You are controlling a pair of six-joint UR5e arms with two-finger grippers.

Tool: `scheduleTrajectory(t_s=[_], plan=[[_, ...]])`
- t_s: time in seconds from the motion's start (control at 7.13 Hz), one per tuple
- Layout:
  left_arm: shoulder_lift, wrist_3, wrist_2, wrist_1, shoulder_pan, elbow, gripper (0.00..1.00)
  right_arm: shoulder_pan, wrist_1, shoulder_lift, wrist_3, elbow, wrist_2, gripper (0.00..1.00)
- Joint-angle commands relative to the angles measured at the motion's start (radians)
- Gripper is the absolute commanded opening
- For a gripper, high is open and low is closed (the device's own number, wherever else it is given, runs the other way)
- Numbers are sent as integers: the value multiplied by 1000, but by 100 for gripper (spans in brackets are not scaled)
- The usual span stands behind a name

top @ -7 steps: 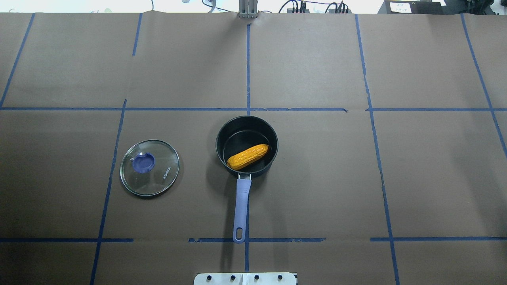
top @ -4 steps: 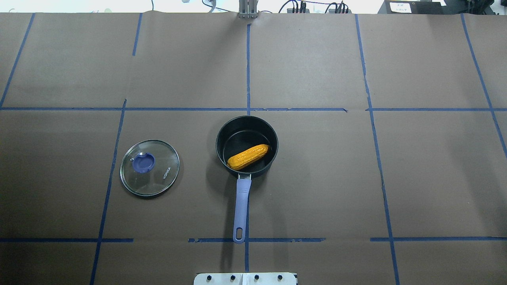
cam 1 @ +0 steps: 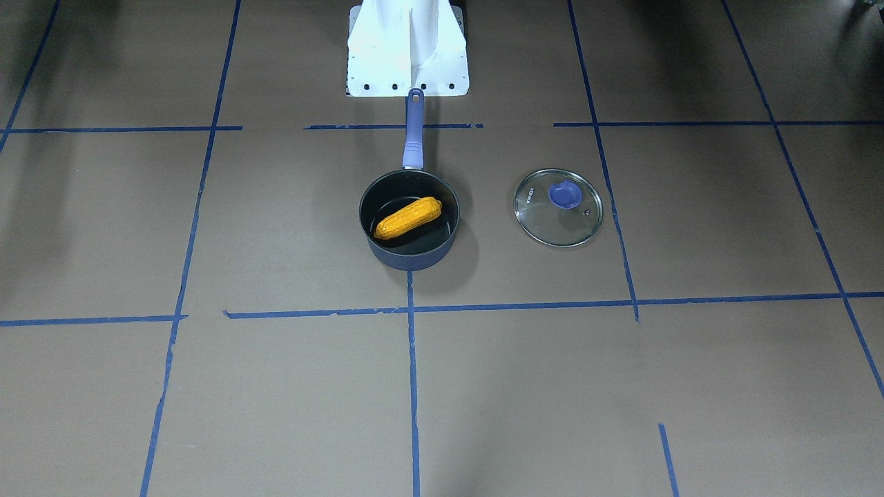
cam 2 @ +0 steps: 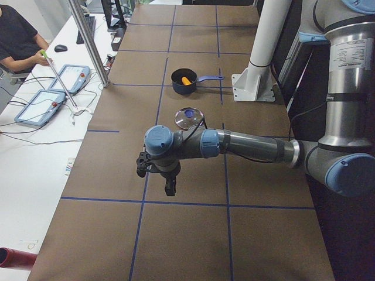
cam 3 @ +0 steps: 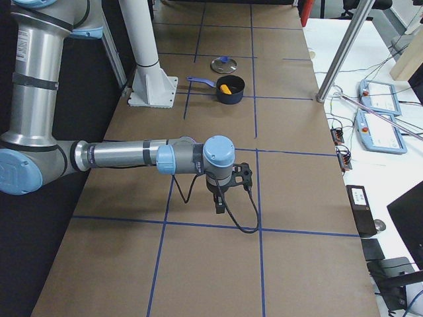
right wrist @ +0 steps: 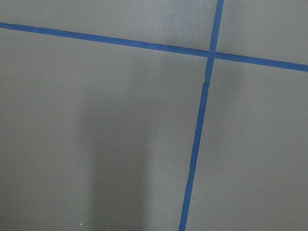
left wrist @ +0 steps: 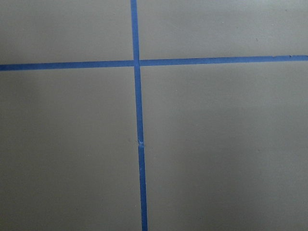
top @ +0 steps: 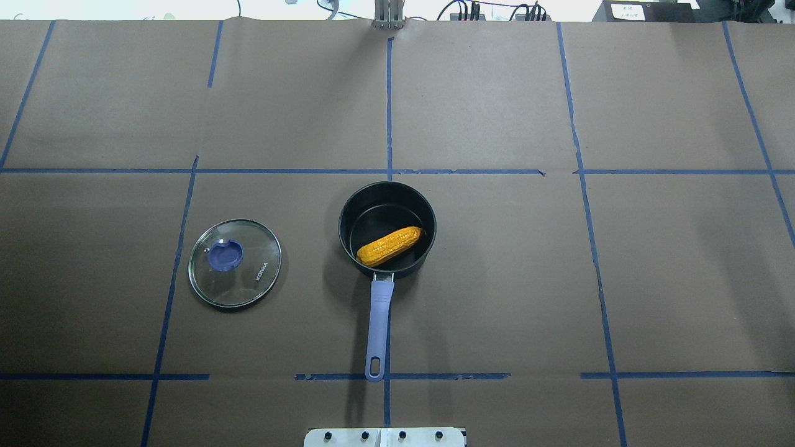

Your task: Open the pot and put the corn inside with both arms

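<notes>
The dark navy pot [top: 343, 231] stands open near the table's middle, its purple-blue handle [top: 377, 329] pointing toward the robot base. The orange-yellow corn [top: 389, 245] lies inside it, also in the front-facing view [cam 1: 407, 217]. The glass lid [top: 235, 263] lies flat on the table to the pot's left, knob up. The left gripper [cam 2: 169, 187] hangs over the table far from the pot, seen only in the exterior left view. The right gripper [cam 3: 220, 203] shows only in the exterior right view. Both grippers are open. Both wrist views show only brown paper and blue tape.
The white robot base [cam 1: 407, 48] stands behind the pot handle. Blue tape lines grid the brown paper. A metal pole [cam 2: 88, 41] stands at the table's far edge. A seated operator [cam 2: 17, 41] and teach pendants [cam 3: 380, 129] are on the white bench beyond.
</notes>
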Motion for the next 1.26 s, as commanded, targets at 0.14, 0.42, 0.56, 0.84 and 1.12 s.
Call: scheduleTrajectory(t_s=[0.14,0.42,0.56,0.84,1.12], plan=[[30,-78,4,-5,-2,-9,100,5,-3,-42,-1,42,-7,100],[44,-64,60,-73,-2,-35,100,5,-4,-49,-1,57,-4,100],[48,-64,100,-77,-2,-54,100,5,-10,-48,-2,51,-5,100],[72,-52,94,-80,0,-69,100,-3,-24,-43,-10,49,-14,100],[76,-47,91,-80,0,-69,100,-3,-27,-54,-10,59,-17,100]])
